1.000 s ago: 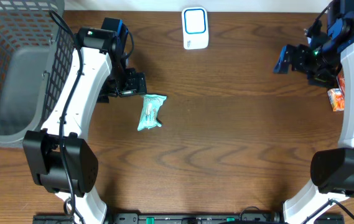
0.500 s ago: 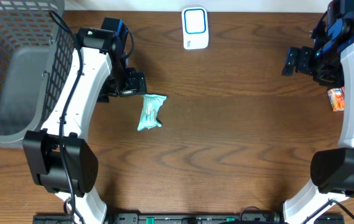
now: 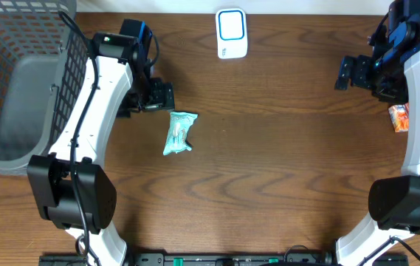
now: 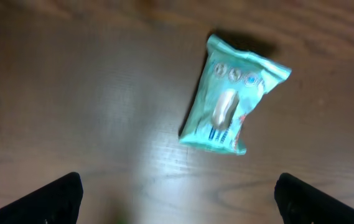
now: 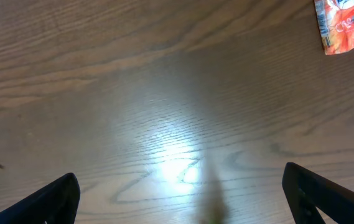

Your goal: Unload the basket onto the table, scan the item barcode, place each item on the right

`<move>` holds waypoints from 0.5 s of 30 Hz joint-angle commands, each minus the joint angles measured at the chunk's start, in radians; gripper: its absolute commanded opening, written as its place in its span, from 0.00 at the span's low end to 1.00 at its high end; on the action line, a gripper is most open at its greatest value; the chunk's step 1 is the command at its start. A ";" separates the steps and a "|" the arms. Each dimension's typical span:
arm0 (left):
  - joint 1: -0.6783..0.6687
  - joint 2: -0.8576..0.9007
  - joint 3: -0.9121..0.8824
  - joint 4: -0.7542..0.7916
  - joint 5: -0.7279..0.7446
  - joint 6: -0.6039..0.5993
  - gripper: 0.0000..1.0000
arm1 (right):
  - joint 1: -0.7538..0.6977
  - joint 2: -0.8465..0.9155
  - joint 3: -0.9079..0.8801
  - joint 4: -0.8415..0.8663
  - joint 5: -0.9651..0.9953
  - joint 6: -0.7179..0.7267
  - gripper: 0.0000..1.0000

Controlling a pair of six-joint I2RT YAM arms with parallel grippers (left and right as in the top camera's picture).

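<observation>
While the teal packet (image 3: pixel 179 133) lies flat on the wooden table (image 3: pixel 283 170), just beside the left gripper (image 4: pixel 177 198), its print is too blurred to read. Both grippers hang spread wide and empty, the right gripper (image 5: pixel 180 196) near an orange packet (image 3: pixel 398 117) with illegible white lettering. A white scanner (image 3: pixel 232 33) sits at the far edge.

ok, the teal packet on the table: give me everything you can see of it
The teal packet is a small pouch of soft, glossy film with crimped ends. In the left wrist view it shows three small round marks near one end, a pale oblong picture in the middle and blue and red print near the other end. No barcode is legible. It lies flat, its long axis a little tilted, on the wooden table, left of centre. Only the table touches it. The open left gripper is apart from it.
</observation>
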 commanded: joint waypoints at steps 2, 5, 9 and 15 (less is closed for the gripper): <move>0.022 -0.007 -0.010 0.003 -0.066 0.044 0.98 | 0.005 0.006 -0.005 -0.001 0.015 -0.015 0.99; 0.041 -0.007 -0.014 0.000 -0.066 0.044 0.98 | 0.005 0.006 -0.006 -0.001 0.015 -0.015 0.99; 0.040 -0.007 -0.047 0.017 -0.021 0.064 0.98 | 0.005 0.006 -0.006 -0.001 0.015 -0.015 0.99; 0.007 -0.007 -0.114 0.023 0.212 0.186 0.98 | 0.005 0.006 -0.005 -0.001 0.015 -0.015 0.99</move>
